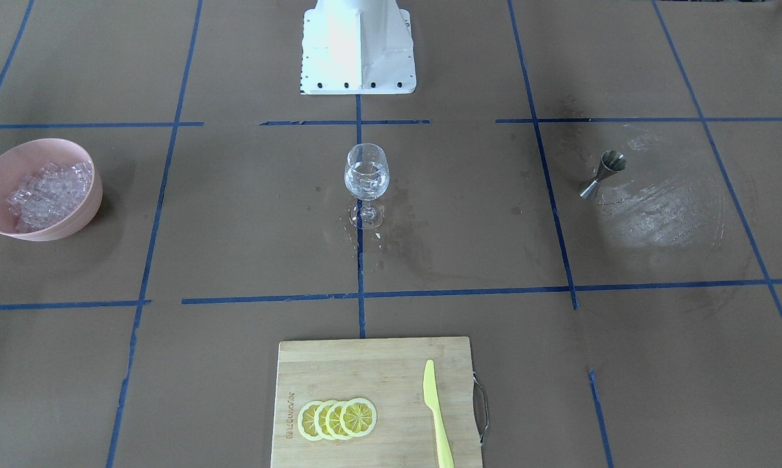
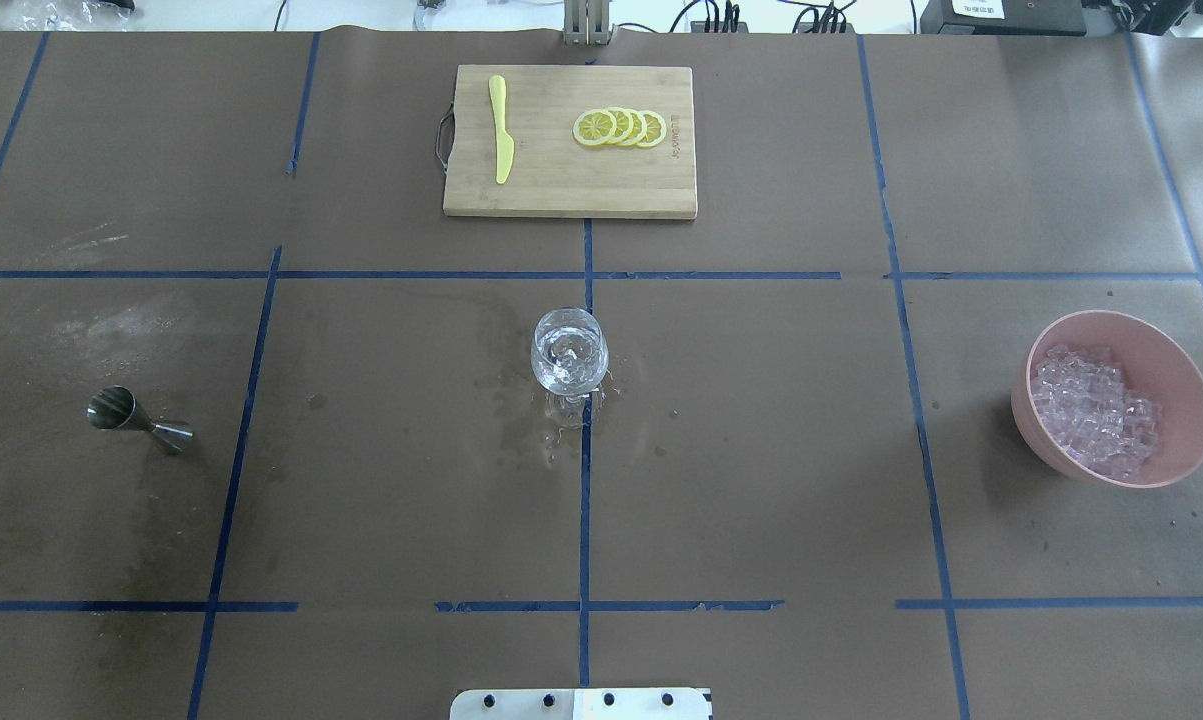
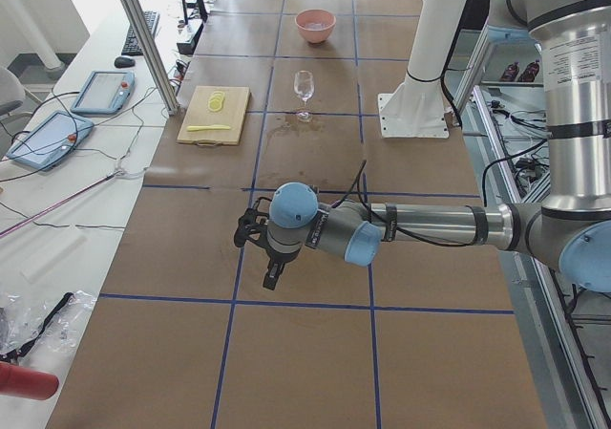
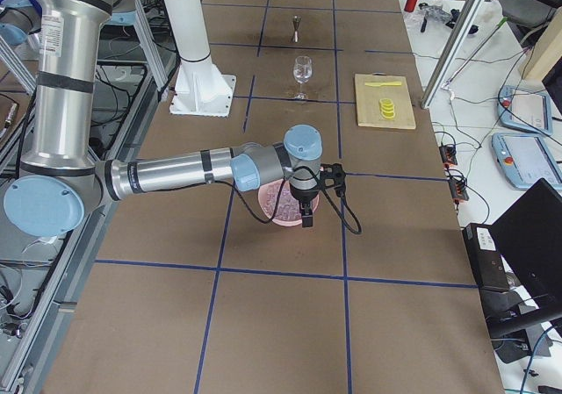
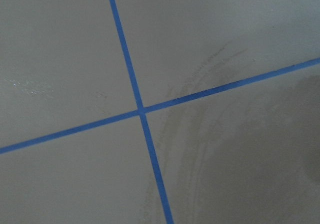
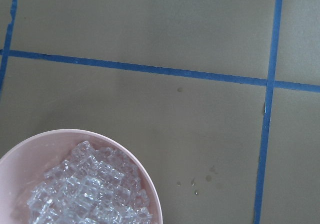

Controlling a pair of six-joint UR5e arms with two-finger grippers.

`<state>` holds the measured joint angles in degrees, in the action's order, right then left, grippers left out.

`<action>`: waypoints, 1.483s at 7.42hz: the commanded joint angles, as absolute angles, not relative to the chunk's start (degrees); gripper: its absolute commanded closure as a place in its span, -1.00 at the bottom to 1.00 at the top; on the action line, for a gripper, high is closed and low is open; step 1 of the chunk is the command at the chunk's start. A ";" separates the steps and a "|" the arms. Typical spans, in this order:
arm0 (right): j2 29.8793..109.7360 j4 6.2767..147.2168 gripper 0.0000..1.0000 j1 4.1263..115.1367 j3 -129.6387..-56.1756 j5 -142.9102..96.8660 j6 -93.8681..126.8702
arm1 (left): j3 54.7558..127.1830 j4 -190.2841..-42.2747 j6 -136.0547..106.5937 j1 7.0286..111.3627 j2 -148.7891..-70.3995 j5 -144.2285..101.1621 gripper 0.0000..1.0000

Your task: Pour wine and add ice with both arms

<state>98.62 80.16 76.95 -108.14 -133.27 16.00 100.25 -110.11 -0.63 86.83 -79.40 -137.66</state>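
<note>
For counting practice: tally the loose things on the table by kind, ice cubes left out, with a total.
Pink round bowls: 1
Clear stemmed glasses: 1
Steel double-cone jiggers: 1
Bamboo cutting boards: 1
Yellow plastic knives: 1
Yellow lemon slices: 4
Total: 9

Hardly any writing that I can read.
The one mark I find on the counter (image 2: 761, 450) is a short line of dark lettering stamped into the bamboo cutting board (image 1: 364, 370). It runs along the board's short edge, just beside the lemon slices (image 1: 337, 419). It lies sideways to me and is too small to make out letter by letter. Beyond the counter's far edge a white label sits on a black box (image 2: 1041, 15), and its print is also too small to read.
</note>
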 commanded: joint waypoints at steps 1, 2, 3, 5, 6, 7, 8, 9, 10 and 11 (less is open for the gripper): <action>97.91 80.42 -1.00 76.99 -108.19 -133.42 15.56 | 100.29 -109.43 9.43 86.92 -79.36 -126.90 -1.00; 97.91 80.07 -1.00 76.91 -107.93 -133.16 15.99 | 100.20 -109.60 10.27 86.92 -79.37 -127.00 -1.00; 98.00 79.89 -1.00 76.82 -107.93 -133.42 16.26 | 100.63 -109.95 10.46 87.01 -79.19 -127.00 -1.00; 98.00 79.80 -1.00 76.38 -107.93 -133.24 16.35 | 99.50 -109.95 9.93 86.84 -79.01 -126.47 -1.00; 98.00 79.80 -1.00 76.20 -107.93 -133.16 16.26 | 99.58 -110.04 10.11 86.84 -78.93 -126.47 -1.00; 98.00 79.80 -1.00 75.59 -107.84 -132.98 16.26 | 99.58 -111.61 10.19 86.92 -78.93 -126.47 -1.00; 97.91 79.80 -1.00 75.15 -107.58 -132.80 16.26 | 99.67 -111.62 10.02 86.92 -79.19 -126.56 -1.00; 97.74 79.80 -1.00 75.06 -107.23 -132.89 16.61 | 99.67 -111.62 10.02 86.92 -79.71 -126.56 -1.00; 97.73 79.80 -1.00 75.06 -107.23 -133.15 16.79 | 99.49 -111.27 9.93 86.92 -80.93 -126.65 -1.00; 97.73 79.80 -1.00 75.06 -107.23 -133.33 16.79 | 99.75 -111.10 9.84 87.01 -81.21 -126.82 -1.00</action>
